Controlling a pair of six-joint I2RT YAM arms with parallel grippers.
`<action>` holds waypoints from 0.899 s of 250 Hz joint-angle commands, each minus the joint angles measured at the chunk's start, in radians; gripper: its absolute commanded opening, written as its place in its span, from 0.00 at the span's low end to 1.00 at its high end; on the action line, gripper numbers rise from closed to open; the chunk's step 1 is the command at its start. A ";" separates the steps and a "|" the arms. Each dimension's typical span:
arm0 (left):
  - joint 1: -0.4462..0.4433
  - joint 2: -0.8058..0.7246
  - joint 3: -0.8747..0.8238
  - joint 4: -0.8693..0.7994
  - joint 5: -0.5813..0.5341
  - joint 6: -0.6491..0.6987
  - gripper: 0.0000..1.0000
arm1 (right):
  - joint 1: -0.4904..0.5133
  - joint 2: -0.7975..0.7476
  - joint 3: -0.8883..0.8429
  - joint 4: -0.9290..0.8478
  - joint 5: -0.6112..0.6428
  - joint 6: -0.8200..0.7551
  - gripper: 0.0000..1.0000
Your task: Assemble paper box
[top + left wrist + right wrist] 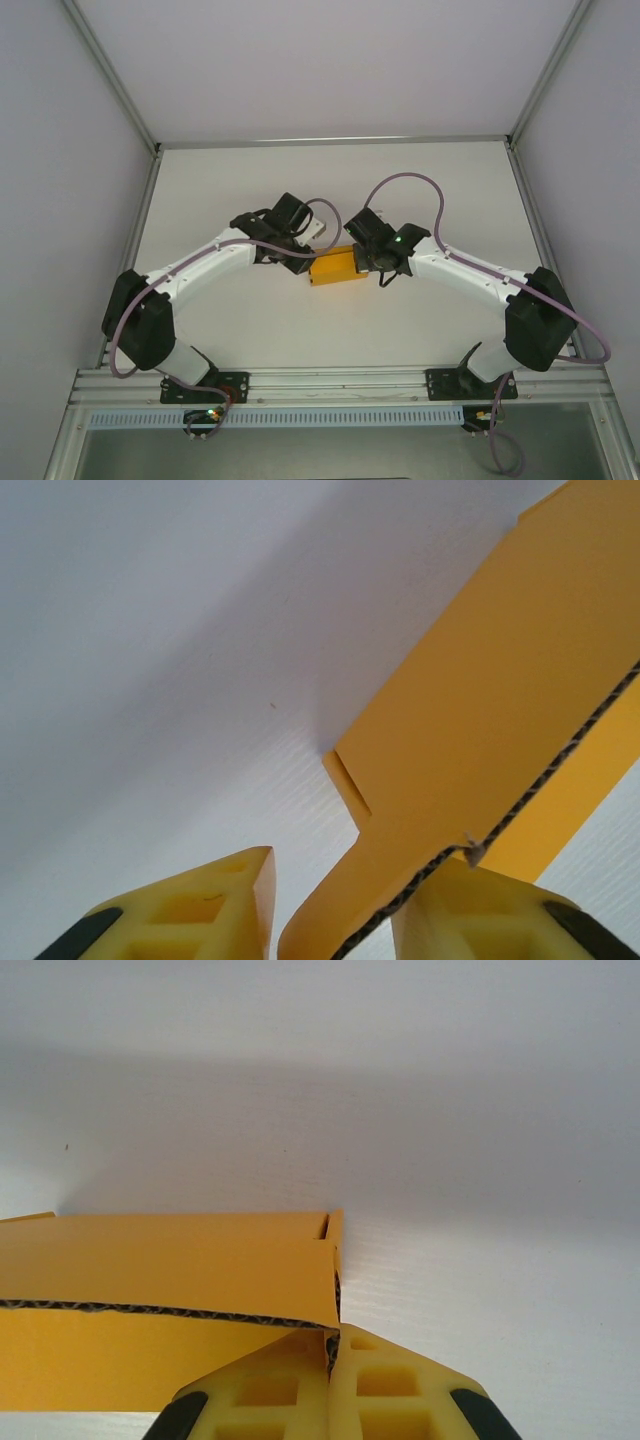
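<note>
The paper box (335, 266) is a small orange-yellow card box held up above mid-table, between both arms. My left gripper (303, 261) is at its left end and my right gripper (364, 262) at its right end. In the left wrist view a flap of the paper box (480, 710) passes between the jaws of my left gripper (355, 870). It lies against the right finger (500, 920), with a gap to the left finger (200, 915), so the jaws are open. In the right wrist view my right gripper (332, 1338) is shut on the thin end wall of the paper box (170, 1260).
The white table (330, 180) stretches back to the enclosure's walls, with bare surface behind and in front of the box. A metal rail (340, 385) carrying both arm bases runs along the near edge. Purple cables loop above each wrist.
</note>
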 commanded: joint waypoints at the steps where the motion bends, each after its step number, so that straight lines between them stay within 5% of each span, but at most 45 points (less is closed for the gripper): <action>1: -0.005 -0.030 0.017 -0.068 -0.049 -0.032 0.41 | 0.010 0.056 -0.031 -0.139 -0.030 0.006 0.00; 78: 0.011 -0.066 0.006 -0.034 -0.025 -0.032 0.41 | 0.011 0.060 -0.028 -0.140 -0.037 0.000 0.00; 123: 0.016 -0.048 0.014 -0.026 0.020 -0.027 0.24 | 0.012 0.060 -0.028 -0.137 -0.042 0.001 0.00; 181: -0.002 -0.049 0.001 0.006 0.094 -0.049 0.16 | 0.021 0.074 -0.020 -0.140 -0.039 0.008 0.00; 225: -0.012 -0.012 0.032 -0.001 0.101 -0.152 0.00 | 0.030 0.071 -0.013 -0.146 -0.035 0.040 0.00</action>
